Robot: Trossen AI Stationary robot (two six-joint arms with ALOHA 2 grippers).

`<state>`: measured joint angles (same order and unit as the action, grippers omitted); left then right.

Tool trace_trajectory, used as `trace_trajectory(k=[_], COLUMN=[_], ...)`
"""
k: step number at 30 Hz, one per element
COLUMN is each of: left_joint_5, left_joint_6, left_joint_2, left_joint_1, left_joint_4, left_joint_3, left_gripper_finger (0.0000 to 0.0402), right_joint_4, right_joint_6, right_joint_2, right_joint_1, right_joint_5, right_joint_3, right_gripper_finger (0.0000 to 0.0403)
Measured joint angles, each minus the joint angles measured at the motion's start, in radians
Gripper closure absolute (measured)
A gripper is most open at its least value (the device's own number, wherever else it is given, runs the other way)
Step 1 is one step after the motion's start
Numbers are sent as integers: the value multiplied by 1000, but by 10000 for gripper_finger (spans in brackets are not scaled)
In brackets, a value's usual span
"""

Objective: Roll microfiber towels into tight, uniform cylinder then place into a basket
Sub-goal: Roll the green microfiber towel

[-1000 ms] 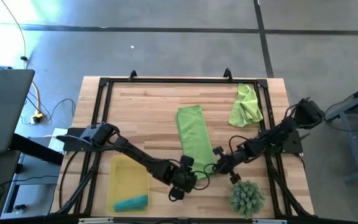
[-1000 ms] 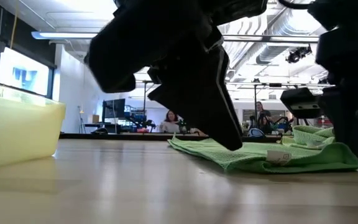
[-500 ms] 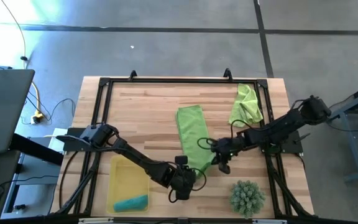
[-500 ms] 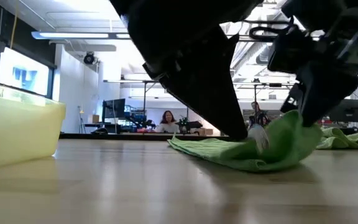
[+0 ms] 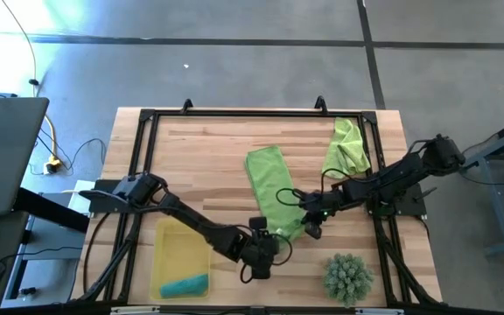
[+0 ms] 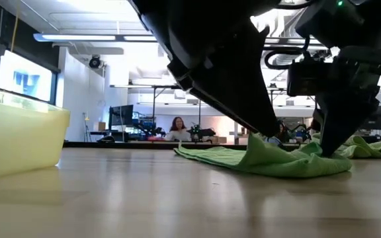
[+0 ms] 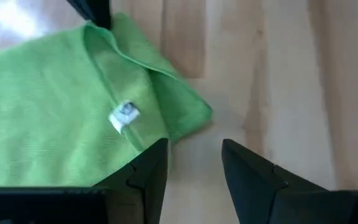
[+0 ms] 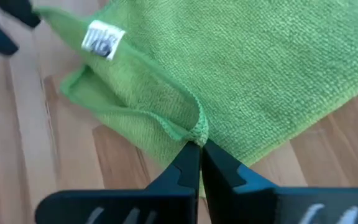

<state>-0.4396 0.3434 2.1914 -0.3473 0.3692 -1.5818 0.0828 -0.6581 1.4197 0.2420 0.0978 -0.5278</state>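
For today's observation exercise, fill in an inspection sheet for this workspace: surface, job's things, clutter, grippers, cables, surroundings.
Surface: wooden table inside a black frame.
Job's things: long green towel flat mid-table, its near end folded over; crumpled green towel at the far right corner; teal towel rolled inside the yellow basket.
Clutter: spiky green plant near the front edge.
Grippers: right gripper shut on the long green towel's edge; left gripper open, just off its folded corner.
Cables: yellow and white leads on the floor, left of the table.
Surroundings: laptop at left; people seated far behind.
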Motion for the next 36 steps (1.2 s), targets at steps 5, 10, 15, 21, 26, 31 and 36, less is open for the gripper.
trace_trajectory(k=[5,10,15,21,26,31,36], left_joint_5=[-44,21,102,243,341,277,133], left_joint_6=[-18,-93,-164,-155,-137,-208,-219], left_joint_2=[0,6,27,61,78,87,91], left_joint_1=[9,18,47,87,93,82,79], left_joint_4=[-2,-91,-180,-219,-246,-256,-199], left_joint_3=[0,0,-2,1,1,0,0], left_gripper_finger=[259,259,259,259,259,259,259], right_joint_4=[3,10,10,6,29,45,48], right_joint_6=[69,114,119,113,40,20,7], right_joint_2=[-2,-2,-2,-2,-2,-2,-2], right_joint_1=[2,2,2,2,-11,-32,-35], right_joint_5=[18,35,35,34,34,33,33], right_joint_3=[0,0,0,0,0,0,0], right_gripper_finger=[403,403,403,403,403,403,403])
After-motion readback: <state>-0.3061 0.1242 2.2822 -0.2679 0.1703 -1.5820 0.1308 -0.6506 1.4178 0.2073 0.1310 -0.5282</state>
